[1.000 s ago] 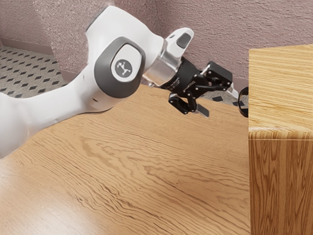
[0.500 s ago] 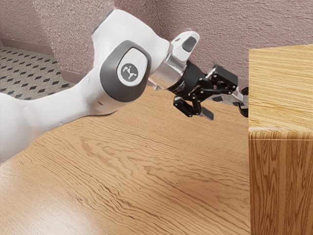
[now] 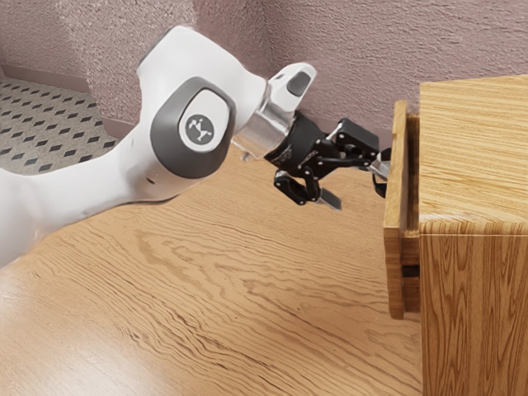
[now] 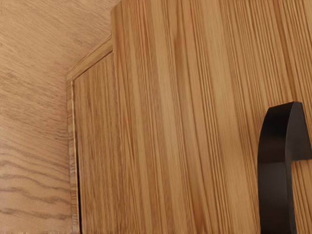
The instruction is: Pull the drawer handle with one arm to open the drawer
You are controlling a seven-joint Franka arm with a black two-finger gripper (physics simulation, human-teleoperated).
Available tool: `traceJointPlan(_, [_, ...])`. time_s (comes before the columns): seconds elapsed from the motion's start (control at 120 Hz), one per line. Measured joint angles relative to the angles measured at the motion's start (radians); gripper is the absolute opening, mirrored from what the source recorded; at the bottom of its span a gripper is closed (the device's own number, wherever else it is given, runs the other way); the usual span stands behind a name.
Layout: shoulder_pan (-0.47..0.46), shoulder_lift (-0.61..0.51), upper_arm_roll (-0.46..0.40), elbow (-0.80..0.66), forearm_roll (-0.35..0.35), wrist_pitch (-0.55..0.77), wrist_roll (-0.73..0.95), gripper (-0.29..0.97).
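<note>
- The pincer [image 3: 357, 185] is standing wide open at the drawer's face, its jaws well apart and not clamping anything from two sides.
- Its far finger [image 3: 381, 167] is lying right against the drawer handle [image 3: 377, 185], seemingly hooking it. Whether the finger is going behind the bar cannot be told from the exterior view.
- Its near finger [image 3: 328, 198] is hanging free over the counter [image 3: 247, 289], apart from the handle and touching nothing.
- In the wrist view the handle [image 4: 275, 170] is showing as a black curved bar standing off the wooden drawer front [image 4: 195, 122], close under the hand.
- The drawer front [image 3: 398, 206] is sitting partly out of the cabinet [image 3: 474, 165]. It is standing proud of the cabinet's face toward the exterior view's left, with a strip of the drawer's side showing between the front and the cabinet.
- In the wrist view the front is overlapping a framed wooden panel [image 4: 95, 156] of the cabinet that is lying further back.
- The cabinet is resting on the counter at the exterior view's right, its wood grain running upright on the near side.
- The white arm [image 3: 190, 124] is coming in from the exterior view's left and reaching across the counter toward the drawer, with the hand angling slightly downward.
- Behind the arm a rough pinkish wall [image 3: 371, 49] is rising. A patterned tile floor [image 3: 49, 115] is showing at the exterior view's upper left.
</note>
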Motion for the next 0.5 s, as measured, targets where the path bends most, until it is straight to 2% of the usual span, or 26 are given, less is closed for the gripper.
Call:
traceJointPlan(0.392, [-0.05, -0.095, 0.093, -0.112, 0.004, 0.006, 0.005, 0.68])
traceJointPlan(0.5, [-0.031, -0.128, 0.107, -0.142, 0.01, 0.006, 0.006, 0.68])
